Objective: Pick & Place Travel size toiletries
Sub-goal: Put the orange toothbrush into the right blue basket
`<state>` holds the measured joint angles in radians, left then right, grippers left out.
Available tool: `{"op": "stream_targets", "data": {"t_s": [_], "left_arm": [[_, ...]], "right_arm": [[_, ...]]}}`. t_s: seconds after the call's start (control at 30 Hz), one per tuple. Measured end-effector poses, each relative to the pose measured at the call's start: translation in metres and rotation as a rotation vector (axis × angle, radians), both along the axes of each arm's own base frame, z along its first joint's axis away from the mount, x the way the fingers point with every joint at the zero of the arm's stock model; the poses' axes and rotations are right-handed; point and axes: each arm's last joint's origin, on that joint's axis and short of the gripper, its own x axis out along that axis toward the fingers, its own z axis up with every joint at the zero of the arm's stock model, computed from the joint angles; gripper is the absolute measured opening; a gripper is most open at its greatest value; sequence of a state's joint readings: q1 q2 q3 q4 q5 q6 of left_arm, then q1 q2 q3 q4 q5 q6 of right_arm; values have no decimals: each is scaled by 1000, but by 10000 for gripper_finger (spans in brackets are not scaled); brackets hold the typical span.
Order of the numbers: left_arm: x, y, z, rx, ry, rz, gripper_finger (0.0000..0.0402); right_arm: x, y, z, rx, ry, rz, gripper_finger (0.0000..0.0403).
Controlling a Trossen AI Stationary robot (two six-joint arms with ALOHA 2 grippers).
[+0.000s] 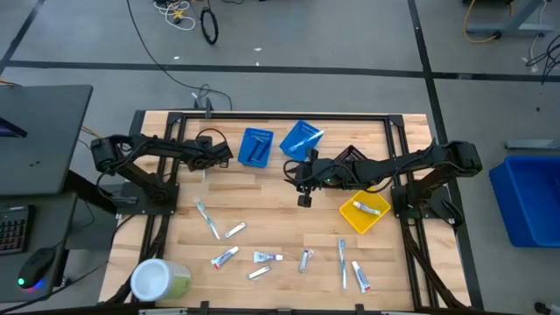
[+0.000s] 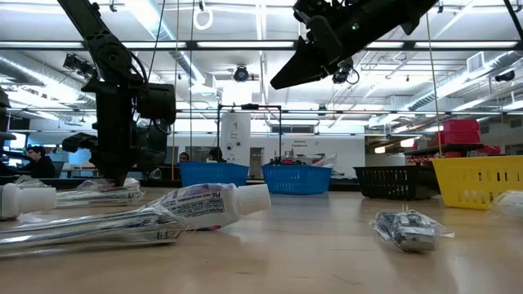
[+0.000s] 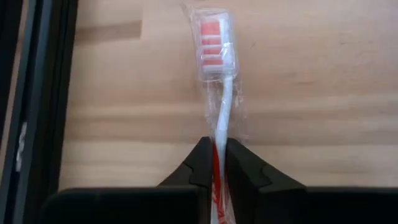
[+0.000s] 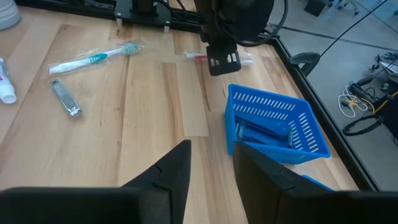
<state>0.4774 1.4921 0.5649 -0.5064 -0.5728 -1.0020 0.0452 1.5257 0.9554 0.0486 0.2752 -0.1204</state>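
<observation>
My left gripper (image 3: 217,146) is at the table's far left, beside the blue bin (image 1: 255,147), and is shut on a wrapped white toothbrush with red bristles (image 3: 214,46). My right gripper (image 4: 214,165) hangs open above the table's middle (image 1: 304,188) and touches nothing. Several more toiletries lie flat on the near half: a toothbrush (image 1: 208,219), tubes (image 1: 225,257) (image 1: 268,257) (image 1: 360,276) and another toothbrush (image 1: 343,262). A tube (image 1: 371,208) lies in the yellow bin (image 1: 350,219). My left gripper pinches the toothbrush's handle (image 3: 222,127), inside its clear wrapper, between the two fingers. The fingers come from above, pointing down (image 4: 222,62). The bristle head sticks out past the fingertips over the wood. The brush is still down at the table, not lifted clear.
A second blue bin (image 1: 302,140) stands tilted at the far middle, with a wrapped item inside (image 4: 264,134). A black bin (image 1: 350,157) sits under my right arm. A round white-and-green container (image 1: 160,280) lies at the near left corner. A black frame (image 1: 280,115) borders the table.
</observation>
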Motion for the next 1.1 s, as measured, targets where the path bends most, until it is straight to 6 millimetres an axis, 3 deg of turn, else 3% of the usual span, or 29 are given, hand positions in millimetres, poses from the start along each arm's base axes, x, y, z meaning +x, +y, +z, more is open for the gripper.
{"op": "stream_targets", "data": {"t_s": [0.3,0.43,0.6,0.73,0.9,1.1], "left_arm": [[3,-2,13,60,29,-137,53],[0,-4,35,109,-21,-221,30],[1,-16,71,200,-195,-395,34],[11,-31,96,279,-356,-654,45],[27,-53,112,358,-472,-951,34],[52,-70,122,496,-613,-1088,45]], "right_arm": [[0,0,0,0,0,0,133],[0,0,0,0,0,0,139],[-1,-1,-1,4,-2,-5,150],[-2,-5,-7,7,-19,-19,165],[-5,-14,-13,15,-29,-52,190],[-4,-28,-11,163,-244,-102,214]]}}
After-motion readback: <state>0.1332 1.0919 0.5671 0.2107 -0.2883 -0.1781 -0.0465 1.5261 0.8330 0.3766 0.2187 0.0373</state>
